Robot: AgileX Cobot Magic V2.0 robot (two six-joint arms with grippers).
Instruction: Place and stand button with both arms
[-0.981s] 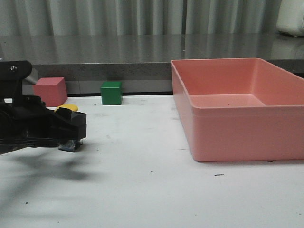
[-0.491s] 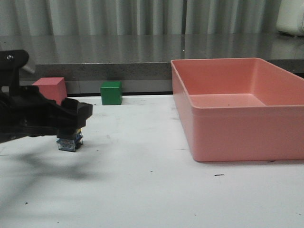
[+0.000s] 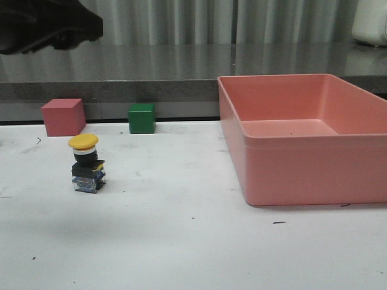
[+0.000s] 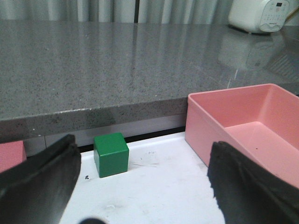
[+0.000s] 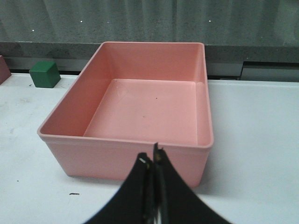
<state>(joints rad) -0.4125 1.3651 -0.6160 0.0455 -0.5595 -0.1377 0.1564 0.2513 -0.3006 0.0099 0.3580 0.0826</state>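
Front view: the small push-button with a round yellow mushroom cap (image 3: 86, 164) stands upright on the white table (image 3: 181, 241), long axis vertical, cap up, bluish base down, at the left, nearer than the matte pink cube (image 3: 63, 116) and green cube (image 3: 142, 118). The smooth pink plastic rectangular bin (image 3: 302, 139) sits right. Left wrist view: the left gripper (image 4: 142, 182) has its dark fingers spread wide, holding nothing. Right wrist view: the right gripper (image 5: 152, 163) has its fingertips pressed together, empty, near the bin.

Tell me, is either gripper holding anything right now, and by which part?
Nothing is held. The left gripper is open and empty; the right gripper is shut on nothing. The button stands free on the table.
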